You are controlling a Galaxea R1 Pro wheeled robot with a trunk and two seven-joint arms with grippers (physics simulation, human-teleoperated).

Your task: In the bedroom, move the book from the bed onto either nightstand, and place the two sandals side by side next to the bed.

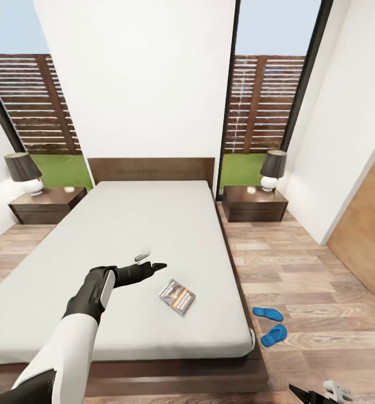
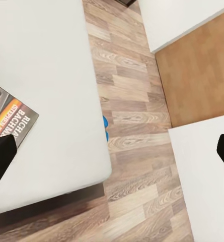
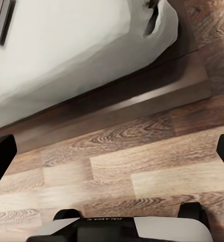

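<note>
Head view, from left to right: the left nightstand (image 1: 47, 203) stands beside the headboard with a lamp (image 1: 24, 171) on it, then comes the bed (image 1: 126, 241), and over its mattress reaches the left gripper (image 1: 148, 267). Its fingers point toward the bed's right side; in the left wrist view the dark fingertips sit far apart at the picture's edges, so the claw stands wide and holds nothing. The book (image 1: 177, 297) lies flat on the mattress near the foot-end right corner, just to the right of the left gripper and a little nearer the robot, its long axis running diagonally across the bed. The left arm is plainly the nearer one; my judgement is that the coming move turns on swinging it right and down onto the cover. Farther right, on the floor beside the bed, lie the two sandals (image 1: 270, 324), near each other but splayed at different angles. At lower right the right gripper (image 1: 316, 393) hangs low over the floor, also spread wide in its wrist view, empty.
</note>
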